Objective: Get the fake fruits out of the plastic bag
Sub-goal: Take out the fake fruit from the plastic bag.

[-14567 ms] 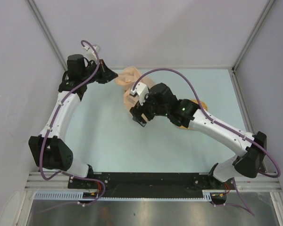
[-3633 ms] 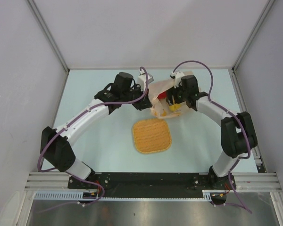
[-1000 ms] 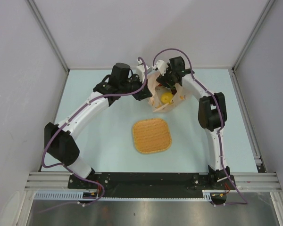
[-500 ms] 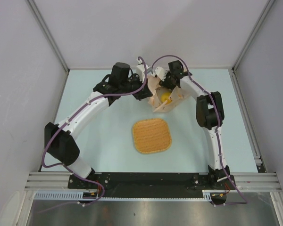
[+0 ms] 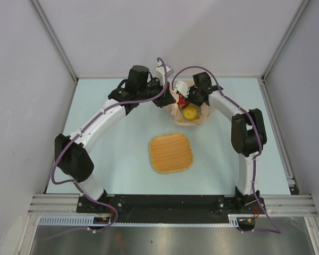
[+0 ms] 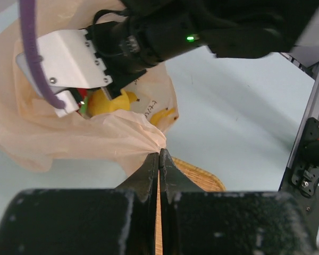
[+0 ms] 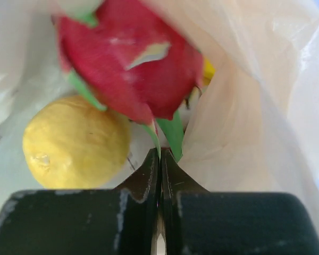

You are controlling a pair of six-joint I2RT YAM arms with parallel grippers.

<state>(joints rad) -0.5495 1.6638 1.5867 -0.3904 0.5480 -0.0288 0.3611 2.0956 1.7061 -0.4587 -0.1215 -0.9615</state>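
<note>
The peach-orange plastic bag (image 5: 194, 120) lies at the back of the table, its mouth held up. My left gripper (image 6: 158, 152) is shut on a gathered edge of the plastic bag (image 6: 69, 133). My right gripper (image 7: 160, 152) reaches inside the plastic bag (image 7: 255, 106) and is shut on a thin green tip of the red fruit (image 7: 133, 69). A round yellow fruit (image 7: 77, 143) rests just left of the jaws, seen from above as a round yellow fruit (image 5: 190, 112). A bit of yellow banana (image 6: 162, 115) shows through the plastic. From above, left gripper (image 5: 166, 101) and right gripper (image 5: 184, 101) sit close together.
An orange woven square tray (image 5: 171, 153) lies in front of the bag, toward the arm bases; its corner shows as a woven tray (image 6: 204, 178) behind my left fingers. Grey walls close in the table at the back and both sides.
My right gripper went from open to shut, closing on the red fruit's green tip. The right arm moved a long way and the bag bunched tighter; the left grip on the bag held.
</note>
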